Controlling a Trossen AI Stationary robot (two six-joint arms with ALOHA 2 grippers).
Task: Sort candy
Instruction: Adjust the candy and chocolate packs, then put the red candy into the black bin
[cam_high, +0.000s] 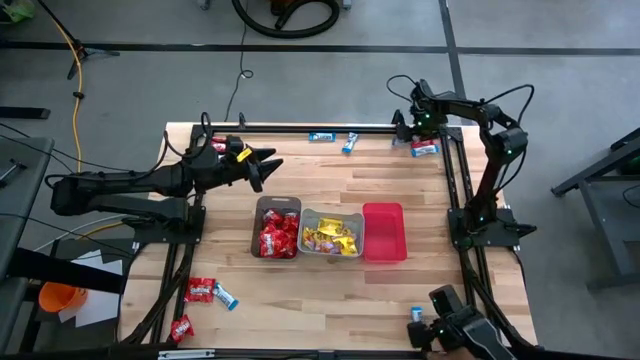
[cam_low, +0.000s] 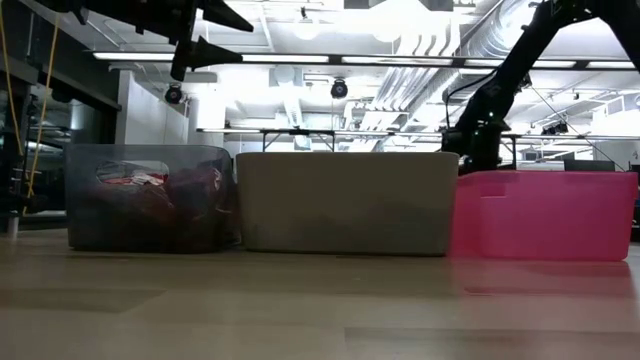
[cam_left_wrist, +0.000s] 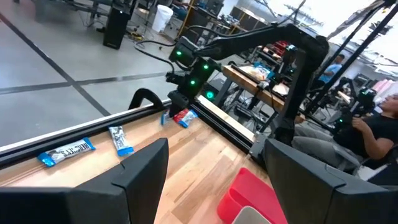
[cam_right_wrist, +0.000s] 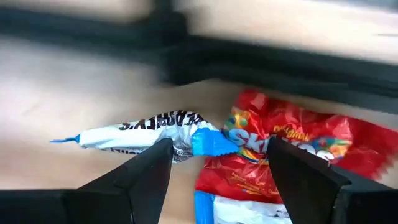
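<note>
From above, the left gripper (cam_high: 268, 168) hangs with fingers spread and empty over bare wood, just beyond the brown bin (cam_high: 277, 228) of red packets. Beside that bin sit the grey bin (cam_high: 332, 232) of yellow packets and the pink bin (cam_high: 384, 231). The right gripper (cam_right_wrist: 217, 165) is at the far right corner — its wrist view shows the parted fingers straddling a blue-and-white bar (cam_right_wrist: 146, 133) and a red packet (cam_right_wrist: 292, 152), gripping neither. Loose candy (cam_high: 204, 291) lies near the left front edge — unseen from the low view.

"SKITTLES" on red packet (cam_right_wrist: 292, 149); "HERSHEY'S" on white bar (cam_right_wrist: 140, 134), upside down.
</note>
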